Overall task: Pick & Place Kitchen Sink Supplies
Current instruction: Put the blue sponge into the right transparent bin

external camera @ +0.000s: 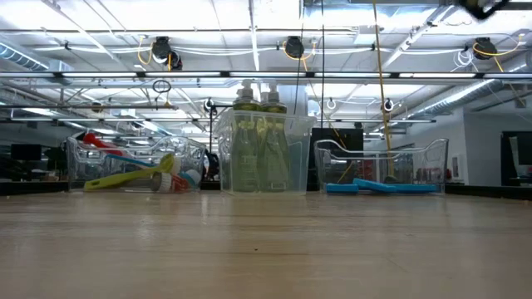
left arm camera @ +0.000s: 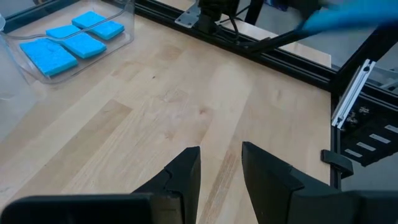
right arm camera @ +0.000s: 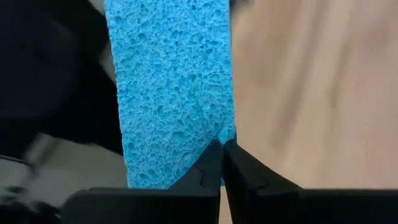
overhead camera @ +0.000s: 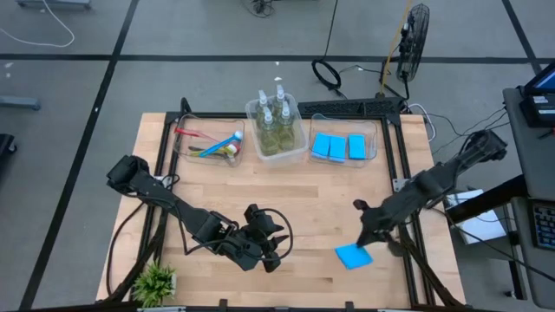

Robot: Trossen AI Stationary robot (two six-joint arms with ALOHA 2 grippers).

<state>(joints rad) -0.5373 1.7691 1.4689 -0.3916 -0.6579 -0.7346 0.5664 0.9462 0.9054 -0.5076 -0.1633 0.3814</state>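
1. Table (overhead camera: 260,195): light wood, dark rails along far and right edges.
2. Far side, three clear bins in a row: brushes (overhead camera: 212,145) left, soap bottles (overhead camera: 276,121) mid, three sponges (overhead camera: 338,146) right.
3. Left hand (overhead camera: 270,253): high over near-centre of table, fingers (left arm camera: 186,171) parted w/ a gap, nothing between them.
4. Right hand (overhead camera: 365,240): near right edge, clenched on one blue sponge (overhead camera: 353,256), pinched at its edge, lifted off the table.
5. Small potted plant (overhead camera: 156,282): near-left corner.
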